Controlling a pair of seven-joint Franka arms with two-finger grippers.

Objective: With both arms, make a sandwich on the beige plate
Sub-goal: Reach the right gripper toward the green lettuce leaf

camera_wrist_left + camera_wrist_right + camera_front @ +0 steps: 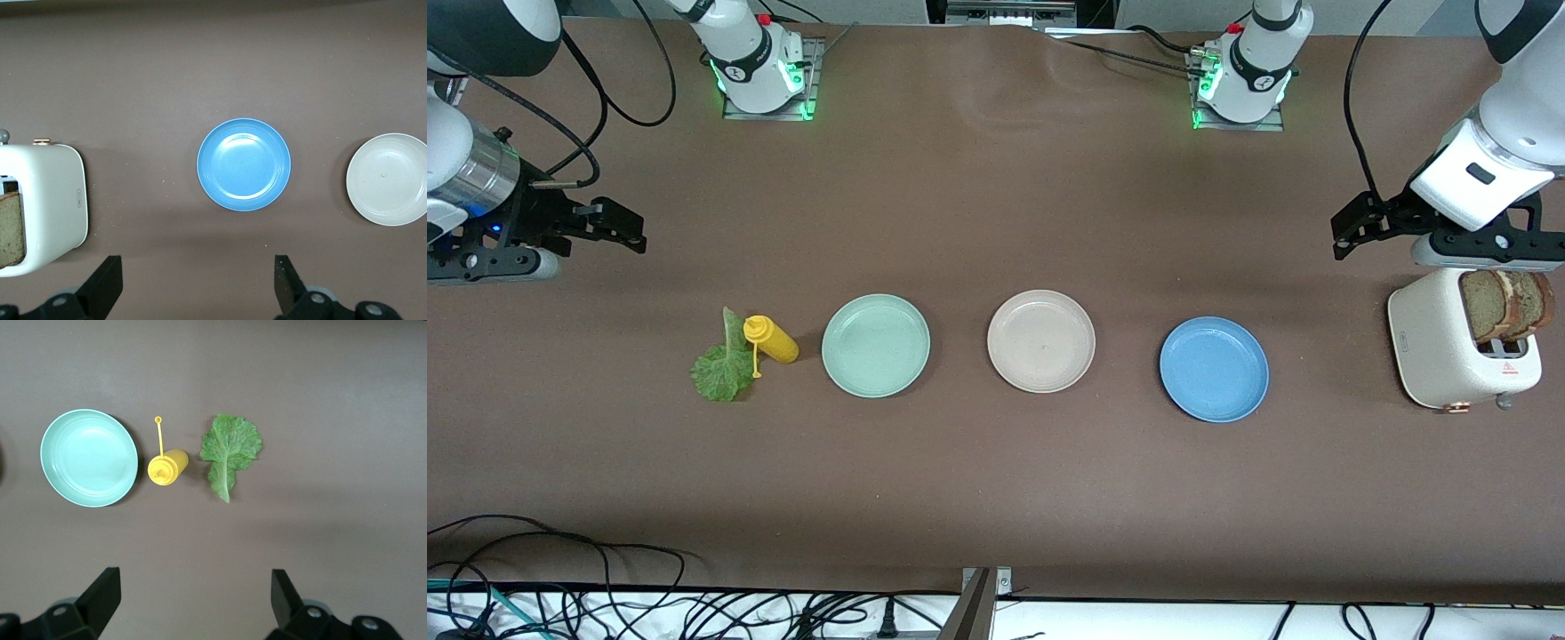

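Note:
The beige plate (1040, 340) (389, 179) lies bare at mid-table. Two brown bread slices (1507, 305) (12, 227) stand in a white toaster (1432, 351) (57, 200) at the left arm's end. A green lettuce leaf (725, 364) (230, 450) lies flat on the table toward the right arm's end. My left gripper (1344, 233) (198, 280) hangs open and holds nothing, above the table beside the toaster. My right gripper (633, 231) (193, 597) is open too, with nothing in it, over the table at the right arm's end.
A mint-green plate (876, 345) (89, 457) sits between the lettuce and the beige plate. A yellow squeeze bottle (772, 340) (167, 467) lies beside the leaf. A blue plate (1214, 369) (244, 164) sits between the beige plate and the toaster. Cables run along the front edge.

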